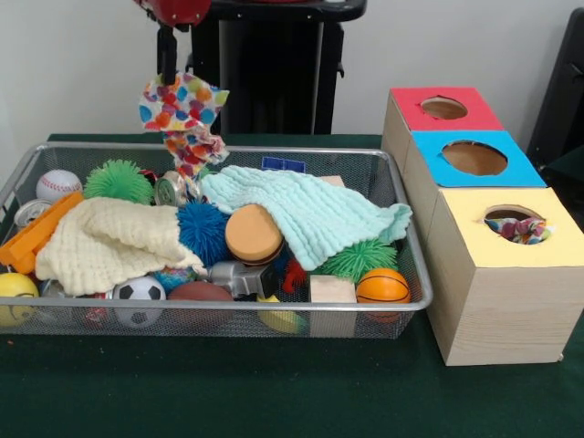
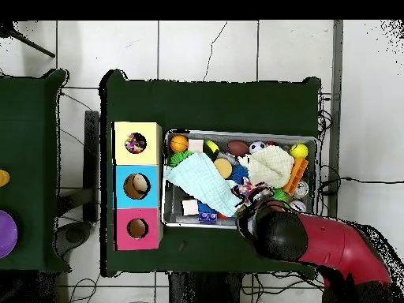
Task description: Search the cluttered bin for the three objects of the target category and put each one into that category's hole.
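Observation:
My gripper [image 1: 168, 78] hangs from the top of the front view, shut on a white polka-dot fabric bundle [image 1: 185, 117]. The bundle dangles above the middle-left part of the wire mesh bin [image 1: 274, 312]. In the overhead view the bundle [image 2: 243, 189] shows beside the red arm [image 2: 316, 241], over the bin [image 2: 241, 132]. The pale wooden box's yellow-surrounded hole [image 1: 516, 225] holds another polka-dot bundle, which also shows in the overhead view [image 2: 136, 143]. No third bundle is visible; it may be hidden under the clutter.
A mint cloth [image 1: 306, 212] and a cream cloth [image 1: 105, 242] cover much of the bin. Around them lie green [image 1: 119, 181] and blue [image 1: 202, 231] spiky balls, a basketball [image 1: 382, 286] and a soccer ball [image 1: 139, 300]. Blue-surrounded [image 1: 474, 157] and red-surrounded [image 1: 443, 108] holes sit behind the yellow one.

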Controlling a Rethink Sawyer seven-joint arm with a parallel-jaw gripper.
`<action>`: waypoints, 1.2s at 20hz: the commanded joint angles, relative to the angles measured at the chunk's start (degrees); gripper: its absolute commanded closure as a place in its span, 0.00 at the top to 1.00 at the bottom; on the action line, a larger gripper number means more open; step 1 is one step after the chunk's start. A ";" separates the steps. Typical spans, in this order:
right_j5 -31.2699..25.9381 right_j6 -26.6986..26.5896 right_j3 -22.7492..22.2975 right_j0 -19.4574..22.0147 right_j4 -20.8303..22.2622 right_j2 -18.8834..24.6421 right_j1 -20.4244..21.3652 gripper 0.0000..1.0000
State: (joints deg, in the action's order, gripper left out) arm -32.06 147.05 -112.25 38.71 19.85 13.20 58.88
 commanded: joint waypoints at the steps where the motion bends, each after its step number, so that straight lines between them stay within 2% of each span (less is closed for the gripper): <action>1: -10.27 -4.60 -0.44 -1.80 -4.76 3.30 3.88 0.00; 6: -6.23 -5.32 -2.09 -1.07 -7.22 5.75 1.41 0.00; 8: -3.60 -5.42 -4.50 0.01 -9.68 7.62 -0.25 0.00; 10: -1.42 -3.85 -6.62 0.09 -12.04 8.57 -1.36 0.00; 13: 1.26 -1.55 -6.99 -1.44 -11.86 7.78 -2.91 0.00; 17: 2.03 0.79 -6.05 -3.93 -11.33 6.13 -3.59 0.00; 24: -0.21 3.53 -4.71 -7.45 -13.58 4.75 -3.07 0.00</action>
State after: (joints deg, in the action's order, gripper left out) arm -32.05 147.05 -113.48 33.37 9.46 16.40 57.12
